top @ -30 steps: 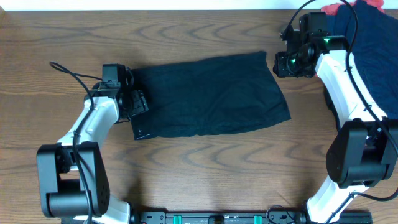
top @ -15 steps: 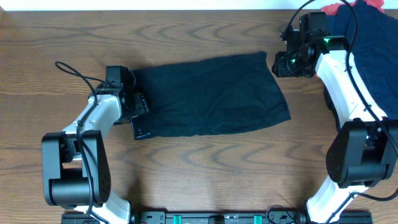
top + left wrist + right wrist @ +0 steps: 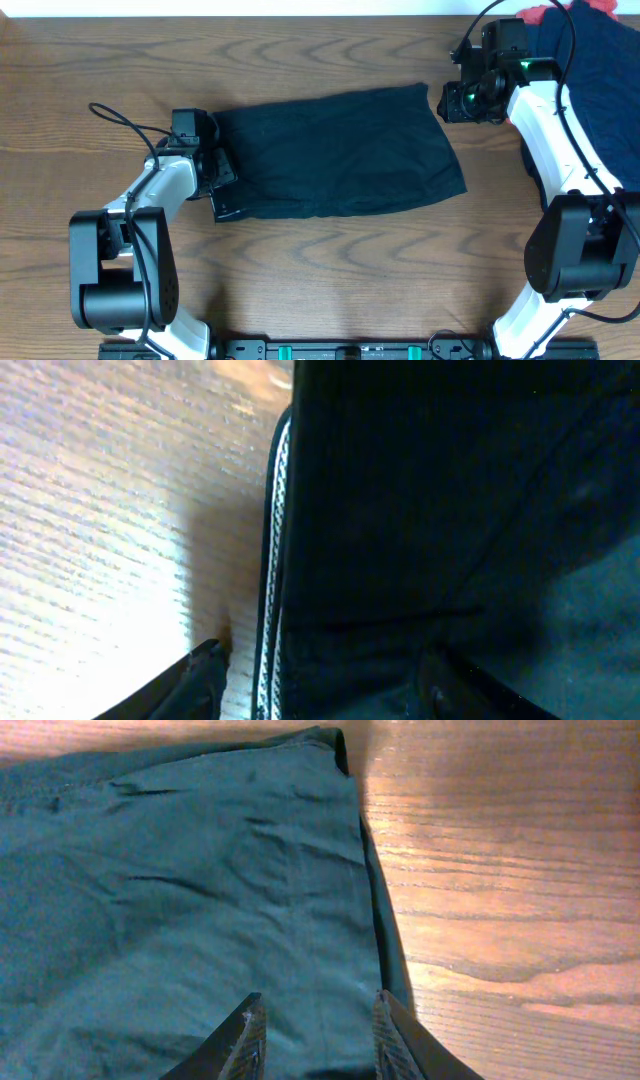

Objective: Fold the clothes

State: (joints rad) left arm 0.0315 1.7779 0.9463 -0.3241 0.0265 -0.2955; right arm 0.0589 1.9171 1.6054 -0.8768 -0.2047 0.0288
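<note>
While the shorts (image 3: 335, 152) lie flat as before, the left gripper (image 3: 222, 188) has crept onto their left edge, jaws apart; the right gripper (image 3: 452, 102), jaws apart, stays by their right corner. Wooden table (image 3: 330, 270); blue cloth heap (image 3: 600, 70) right of the shorts.

Nothing legible in any view: no text, brand, number or sign. The closest thing is the pale zigzag trim (image 3: 272, 540) on the edge of the shorts (image 3: 450, 510). It runs up from between the fingers of the left gripper (image 3: 322, 660) and is a stitch pattern, not lettering.
</note>
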